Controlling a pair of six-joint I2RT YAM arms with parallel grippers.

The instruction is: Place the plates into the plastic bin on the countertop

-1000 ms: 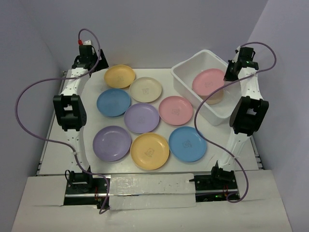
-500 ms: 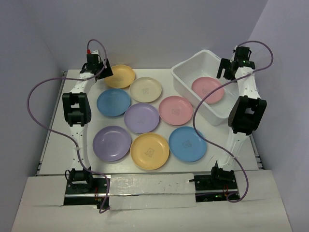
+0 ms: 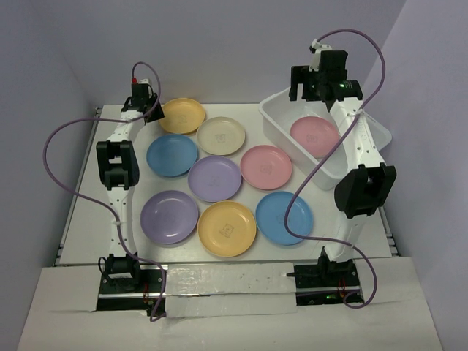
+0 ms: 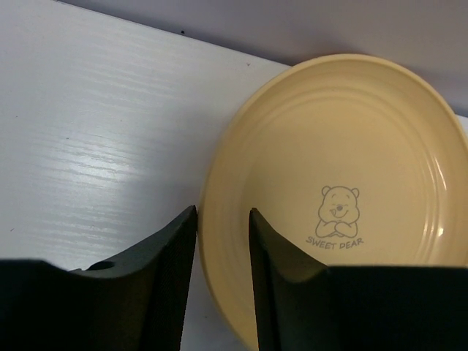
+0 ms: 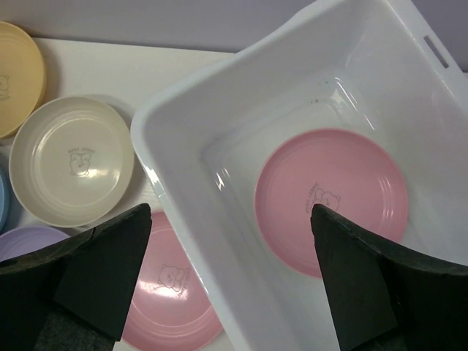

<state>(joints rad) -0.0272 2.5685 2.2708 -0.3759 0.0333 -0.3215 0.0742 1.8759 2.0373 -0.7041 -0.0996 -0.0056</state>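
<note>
Plastic, thin and stiff, is what the plates (image 3: 214,178) are taken to be made of. They are judged light, smooth and likely slippery, so each is best taken by its raised rim rather than its flat middle. One pink plate (image 5: 330,201) is seen lying flat in the plastic bin (image 3: 279,130) at the far right of the table (image 3: 146,184). Eight others are spread over the table to its left. The left gripper (image 4: 222,219) is held at the far-left yellow plate (image 4: 344,197), its jaws narrowly apart with the plate's left rim between them, not seen to be clamped. The right gripper (image 5: 230,285) is held above the bin, jaws wide apart and empty.
</note>
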